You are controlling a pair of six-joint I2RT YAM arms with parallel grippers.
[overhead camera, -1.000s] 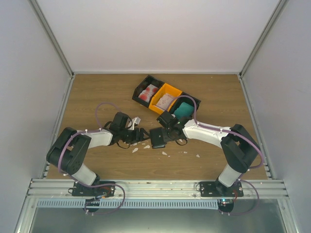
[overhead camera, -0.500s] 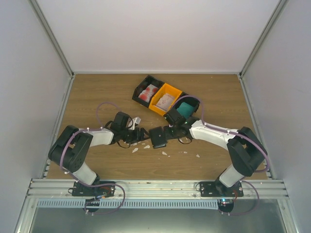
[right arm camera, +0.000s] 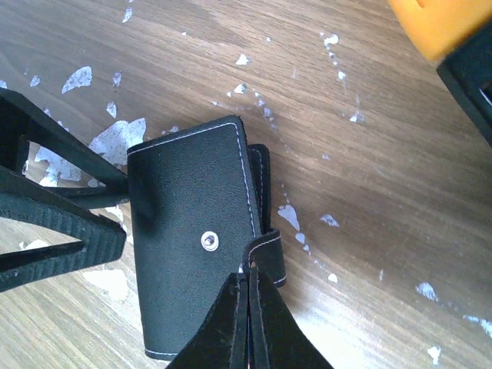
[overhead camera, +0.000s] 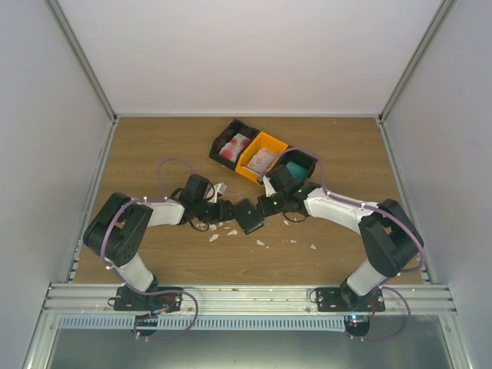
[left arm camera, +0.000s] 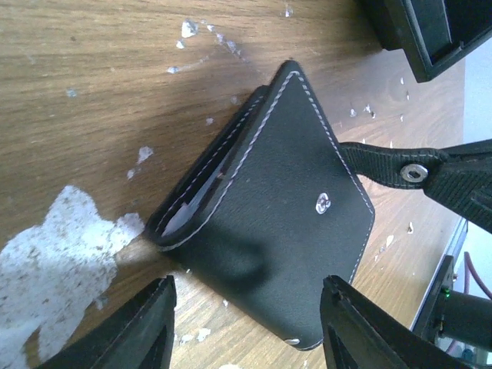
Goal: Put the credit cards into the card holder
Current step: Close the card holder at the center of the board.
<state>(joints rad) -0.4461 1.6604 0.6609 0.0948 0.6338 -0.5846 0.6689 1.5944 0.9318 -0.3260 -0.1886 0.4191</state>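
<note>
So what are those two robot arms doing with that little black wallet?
They are getting the wallet ready for cards. The right gripper is pinched shut on the strap, holding it out sideways. The left gripper sits open around the wallet's other end. The wallet lies on the table between them. The cards are in the bins behind, and neither gripper holds one.

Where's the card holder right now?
In the top view, the card holder sits mid-table between the left gripper and right gripper, just below the orange bin.
</note>
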